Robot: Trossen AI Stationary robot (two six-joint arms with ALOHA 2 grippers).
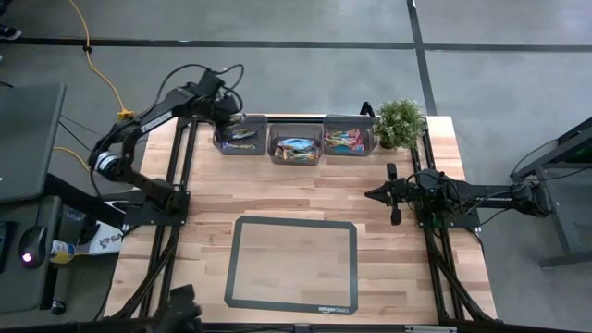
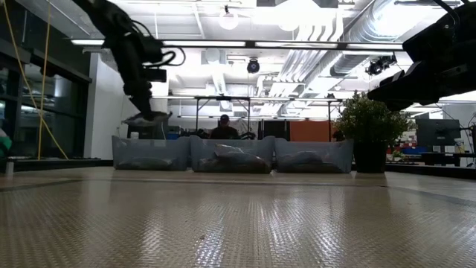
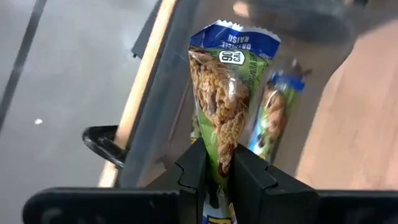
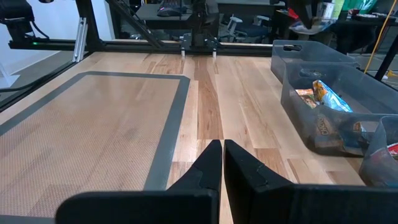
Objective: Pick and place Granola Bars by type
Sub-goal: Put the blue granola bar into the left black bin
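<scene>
My left gripper point(image 1: 236, 125) is over the left clear bin point(image 1: 242, 137) at the table's far side, shut on a granola bar point(image 3: 227, 93) in a blue and green wrapper. In the low view the left gripper point(image 2: 145, 112) and the bar sit just above that bin's rim point(image 2: 149, 140). A second, similar bar point(image 3: 275, 115) lies in the bin below. The middle bin point(image 1: 296, 146) holds blue bars and the right bin point(image 1: 349, 139) holds pink and orange ones. My right gripper point(image 4: 222, 155) is shut and empty, hovering at the table's right side point(image 1: 375, 194). My left gripper pinches the bar between its two fingers near the middle of the wrapper point(image 3: 219, 163). The fingers come from above, and the bar lies roughly level, across their line. It is lifted clear, over the left bin.
A potted plant point(image 1: 400, 120) stands at the far right next to the bins. A grey-bordered mat point(image 1: 293, 262) lies on the near half of the table. A person point(image 2: 222, 128) sits in the room behind the bins.
</scene>
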